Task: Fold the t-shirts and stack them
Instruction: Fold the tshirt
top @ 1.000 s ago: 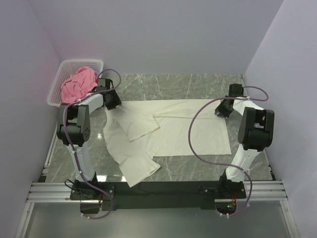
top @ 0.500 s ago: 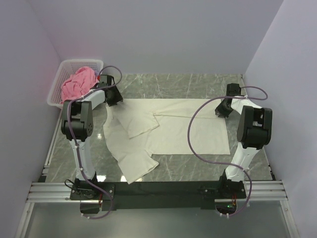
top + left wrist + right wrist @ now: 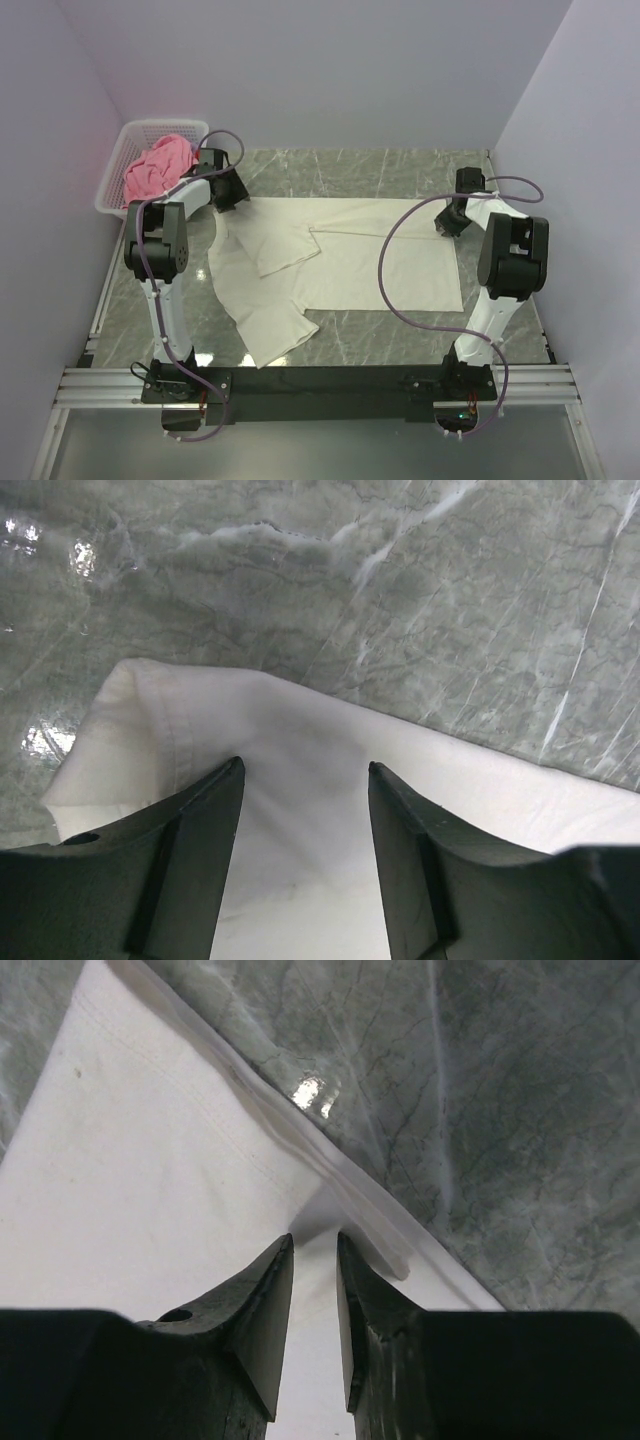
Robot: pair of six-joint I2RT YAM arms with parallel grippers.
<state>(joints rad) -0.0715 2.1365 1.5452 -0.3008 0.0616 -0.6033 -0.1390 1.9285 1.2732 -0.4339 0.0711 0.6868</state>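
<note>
Evidently, the cream-white t-shirt (image 3: 350, 265) is being spread flat for folding, and it is worked from its far edge.

On the shirt's near side, a rumpled part is seen trailing out at an angle, not yet smoothed. At the shirt's far right corner, the right gripper (image 3: 315, 1240) is held narrowly open over a puckered ridge of hem, probably so that the edge can be drawn taut. At the far left corner, the left gripper (image 3: 305, 770) is held open astride the cloth, with nothing gripped. Beyond that left corner a white lattice basket (image 3: 118, 165) is placed, and the pink t-shirt (image 3: 155, 172) is bundled inside it, unfolded and judged to be waiting its turn.
</note>
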